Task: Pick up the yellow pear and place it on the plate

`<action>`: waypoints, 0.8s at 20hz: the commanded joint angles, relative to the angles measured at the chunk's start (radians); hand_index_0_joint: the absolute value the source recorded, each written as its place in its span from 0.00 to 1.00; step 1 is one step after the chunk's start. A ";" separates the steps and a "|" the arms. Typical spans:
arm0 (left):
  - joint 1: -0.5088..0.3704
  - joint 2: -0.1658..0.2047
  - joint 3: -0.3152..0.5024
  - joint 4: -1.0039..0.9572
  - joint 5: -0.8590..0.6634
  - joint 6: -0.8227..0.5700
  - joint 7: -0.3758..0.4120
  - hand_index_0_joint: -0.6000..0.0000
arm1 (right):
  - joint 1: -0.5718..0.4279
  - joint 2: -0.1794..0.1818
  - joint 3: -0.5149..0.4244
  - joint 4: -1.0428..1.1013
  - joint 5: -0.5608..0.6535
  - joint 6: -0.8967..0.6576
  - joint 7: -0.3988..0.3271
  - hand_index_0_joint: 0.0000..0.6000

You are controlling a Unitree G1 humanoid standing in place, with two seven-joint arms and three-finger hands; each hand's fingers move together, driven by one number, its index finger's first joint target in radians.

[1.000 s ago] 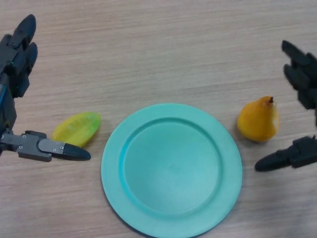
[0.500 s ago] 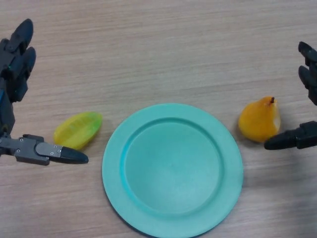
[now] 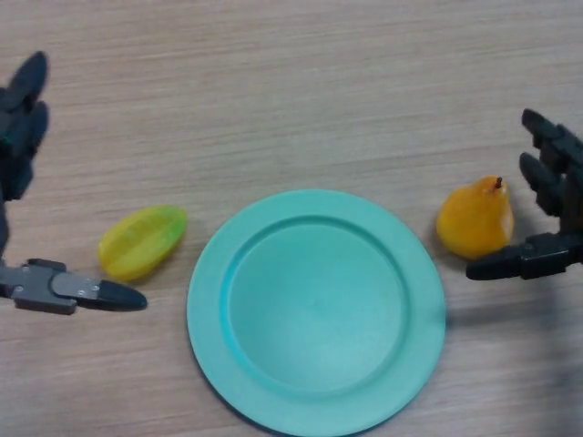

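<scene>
Head view, looking down on a wooden table (image 3: 301, 100). At centre, slightly toward 6 o'clock, lies a round teal plate (image 3: 209, 300), right side up, with a raised rim and nothing on it; at 3 o'clock from the plate, just beside its rim but apart from it, lies the yellow pear (image 3: 474, 221), orange-yellow, its brown stem pointing toward 12 o'clock; at 9 o'clock from the plate, near the rim and not touching it, lies a yellow-green star fruit, elongated, its long axis running from 8 to 2 o'clock.

The right hand (image 3: 556, 218) enters at the 3 o'clock edge; it stands wide, fingers straight and spread; the two fingers (image 3: 547, 164) lie at 2 o'clock from the pear, close to it, and the thumb (image 3: 510, 264) reaches along the table at the pear's 5 o'clock side, its tip just beside the fruit; whether any part touches the pear cannot be told; the pear rests on the table, between thumb and fingers.

The left hand (image 3: 18, 182) shows at the 9 o'clock edge, likewise wide; its fingers point toward 12 o'clock, well apart from the star fruit; its thumb tip lies just at 7 o'clock of the star fruit, apart from it.
</scene>
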 commanded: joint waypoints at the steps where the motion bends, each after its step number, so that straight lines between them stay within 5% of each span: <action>1: -0.013 0.037 0.105 -0.052 -0.027 -0.144 0.013 1.00 | -0.092 -0.026 -0.032 0.026 0.043 -0.170 -0.017 0.00; 5: 0.023 0.025 0.112 -0.051 0.034 -0.189 -0.001 1.00 | -0.120 0.013 -0.012 0.124 0.059 -0.254 -0.005 0.00; 6: 0.024 0.024 0.115 -0.051 0.035 -0.190 -0.002 1.00 | -0.120 0.015 -0.010 0.126 0.061 -0.255 -0.006 0.08; 9: 0.028 0.018 0.123 -0.069 0.027 -0.170 -0.005 1.00 | -0.130 0.025 0.002 0.163 0.044 -0.286 -0.011 0.75; 11: 0.032 0.011 0.135 -0.081 0.008 -0.151 -0.005 1.00 | -0.142 0.043 0.013 0.215 0.021 -0.334 -0.026 1.00; 16: 0.021 0.017 0.131 -0.087 0.013 -0.138 0.004 1.00 | -0.150 0.053 0.006 0.242 0.060 -0.347 -0.052 1.00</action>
